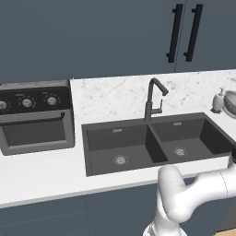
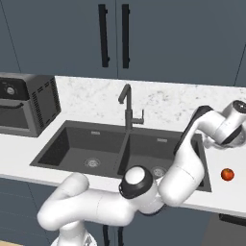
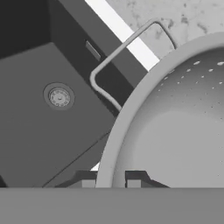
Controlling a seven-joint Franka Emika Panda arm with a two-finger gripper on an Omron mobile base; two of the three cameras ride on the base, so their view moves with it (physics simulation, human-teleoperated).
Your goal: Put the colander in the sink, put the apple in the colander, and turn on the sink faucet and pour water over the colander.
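One sink [image 1: 152,143] sits in the bench [image 1: 41,173], with two basins and two round drains [image 1: 120,160]. There is one sink faucet [image 1: 152,99], one colander [image 3: 175,122], one apple [image 2: 227,174], one soap dispenser [image 1: 218,100], one oven [image 1: 36,117] showing three knobs, and four cabinet handles [image 1: 174,33].

Colander [image 3: 175,131] satiny perforated metal; sink [image 1: 138,147] matt dark grey.

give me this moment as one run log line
phase: reaching colander | gripper: straddling colander rim, grip not confirmed | sink: no colander inside | apple: on counter right of sink | faucet: no water visible
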